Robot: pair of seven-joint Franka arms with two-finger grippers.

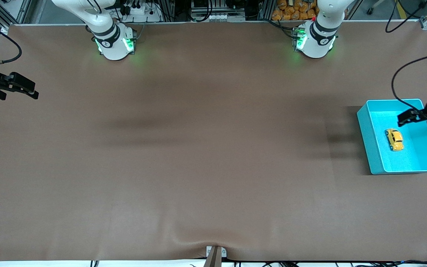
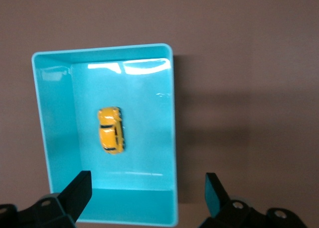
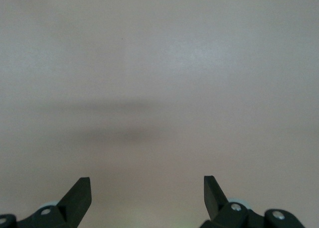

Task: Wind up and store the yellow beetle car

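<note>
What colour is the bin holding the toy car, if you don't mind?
The bin is turquoise; the left wrist view shows it best.

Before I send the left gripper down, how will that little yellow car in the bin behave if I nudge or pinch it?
The yellow beetle car sits on its wheels on the turquoise bin's smooth floor, so a nudge would probably roll it. Its rounded, glossy body may slip between the fingers. It looks small and probably light.

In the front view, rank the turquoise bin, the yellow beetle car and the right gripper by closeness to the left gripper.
1. turquoise bin: the open left gripper is over it.
2. yellow beetle car: on the bin's floor.
3. right gripper: open, waiting over the table's right-arm end.
</note>
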